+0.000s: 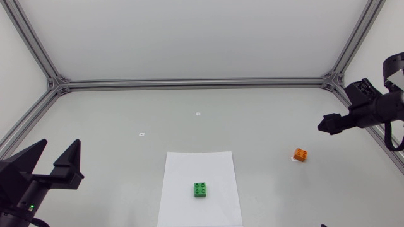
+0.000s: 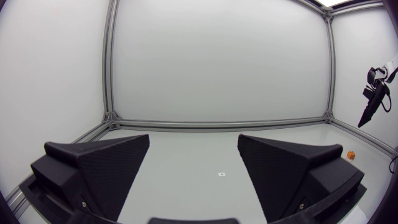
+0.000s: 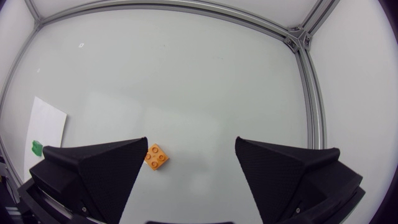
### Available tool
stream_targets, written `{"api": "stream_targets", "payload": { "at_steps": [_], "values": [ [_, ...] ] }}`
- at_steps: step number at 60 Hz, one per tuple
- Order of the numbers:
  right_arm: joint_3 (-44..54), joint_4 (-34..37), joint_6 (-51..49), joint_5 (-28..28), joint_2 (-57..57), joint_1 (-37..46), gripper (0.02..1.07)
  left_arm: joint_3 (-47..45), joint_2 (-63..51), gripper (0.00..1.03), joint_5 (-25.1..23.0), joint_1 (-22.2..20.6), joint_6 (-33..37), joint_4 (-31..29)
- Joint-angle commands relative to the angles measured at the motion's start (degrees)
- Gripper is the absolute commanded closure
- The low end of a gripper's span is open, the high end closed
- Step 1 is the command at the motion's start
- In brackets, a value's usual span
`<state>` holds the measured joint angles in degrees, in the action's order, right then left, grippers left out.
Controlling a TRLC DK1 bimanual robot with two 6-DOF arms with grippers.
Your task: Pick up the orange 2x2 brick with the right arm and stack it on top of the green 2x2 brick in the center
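The orange 2x2 brick (image 1: 301, 154) lies on the table at the right, apart from everything. In the right wrist view the orange brick (image 3: 157, 157) is below the gripper, close to one fingertip. The green 2x2 brick (image 1: 201, 189) sits on a white sheet of paper (image 1: 189, 170) near the table's middle front; the green brick (image 3: 36, 148) peeks out beside a finger in the right wrist view. My right gripper (image 1: 326, 124) hovers open above the table, to the right of and behind the orange brick. My left gripper (image 1: 58, 157) stands open at the front left, holding nothing.
An aluminium frame (image 1: 196, 82) runs along the table's back and side edges. Two small white markers (image 1: 197, 113) lie on the bare table behind the paper.
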<state>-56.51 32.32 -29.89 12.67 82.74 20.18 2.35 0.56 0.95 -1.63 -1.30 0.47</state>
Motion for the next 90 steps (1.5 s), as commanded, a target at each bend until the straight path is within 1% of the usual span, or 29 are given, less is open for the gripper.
{"api": "stream_targets", "payload": {
  "at_steps": [1, 4, 10, 13, 15, 18, 23, 30, 39, 44, 48, 54, 64, 69, 71, 76, 80, 86, 90],
  "values": [
    [-2.46, 3.02, -7.90, -3.09, 3.31, -1.64, 0.07, -2.35, 0.32, 0.04, -0.16, 0.05, 0.33, -0.65],
    [-2.99, 4.69, -9.84, -3.96, 4.54, -2.08, 0.07, -2.35, 0.32, 0.04, -0.16, 0.05, 0.33, -0.65],
    [-1.67, 7.41, -17.57, -4.14, 5.68, -3.75, 0.07, -2.35, 0.32, 0.04, -0.16, 0.05, 0.33, -0.65],
    [-0.35, 6.97, -21.35, -4.05, 5.68, -4.72, 0.07, -2.35, 0.32, 0.04, -0.16, 0.05, 0.33, -0.65],
    [-0.27, 6.36, -21.88, -4.76, 6.65, -5.33, 0.07, -2.35, 0.32, 0.04, -0.16, 0.05, 0.33, -0.65],
    [-1.58, 7.76, -22.93, -5.90, 9.02, -6.12, 0.07, -2.35, 0.32, 0.04, -0.16, 0.05, 0.42, -0.65],
    [-4.40, 11.72, -25.75, -5.63, 12.53, -6.47, 0.07, -2.35, 0.32, 0.04, -0.16, 0.05, 0.33, -0.65],
    [-6.77, 13.74, -28.03, -5.99, 16.23, -7.35, 0.07, -2.35, 0.32, 0.04, -0.16, 0.05, 0.33, -0.65],
    [-6.59, 14.09, -29.79, -6.51, 17.02, -8.93, 0.07, -2.35, 0.32, 0.04, -0.16, 0.05, 0.33, -0.65],
    [-6.15, 13.39, -30.76, -7.92, 17.63, -10.08, 0.07, -2.35, 0.32, 0.04, -0.16, 0.05, 0.33, -0.65],
    [-6.77, 13.21, -31.02, -8.97, 19.13, -10.52, 0.07, -2.35, 0.32, 0.04, -0.16, 0.05, 0.33, -0.65],
    [-8.44, 13.30, -31.46, -9.06, 21.06, -10.60, 0.07, -2.35, 0.32, 0.04, -0.16, 0.05, 0.33, -0.65],
    [-10.37, 13.83, -31.99, -9.06, 23.52, -10.69, 0.13, -2.35, 0.32, 0.04, -0.16, 0.05, 0.33, -0.65],
    [-10.73, 13.91, -32.25, -9.15, 24.05, -10.78, 0.14, -2.35, 0.32, 0.04, -0.16, 0.05, 0.33, -0.65],
    [-10.81, 14.00, -32.43, -9.15, 24.31, -10.87, 0.16, -2.35, 0.32, 0.04, -0.16, 0.05, 0.33, -0.65],
    [-10.55, 14.00, -33.13, -9.15, 24.75, -10.87, 0.17, -2.35, 0.32, 0.04, -0.16, 0.05, 0.33, -0.65],
    [-10.46, 14.09, -33.48, -9.15, 25.10, -10.87, 0.22, -2.35, 0.32, 0.04, -0.16, 0.05, 0.33, -0.65],
    [-10.20, 14.09, -34.09, -9.15, 25.45, -10.78, 0.23, -2.35, 0.32, 0.04, -0.16, 0.05, 0.33, -0.65],
    [-9.93, 14.09, -34.45, -9.15, 25.45, -10.87, 0.25, -2.35, 0.32, 0.04, -0.16, 0.05, 0.33, -0.65]
  ]
}}
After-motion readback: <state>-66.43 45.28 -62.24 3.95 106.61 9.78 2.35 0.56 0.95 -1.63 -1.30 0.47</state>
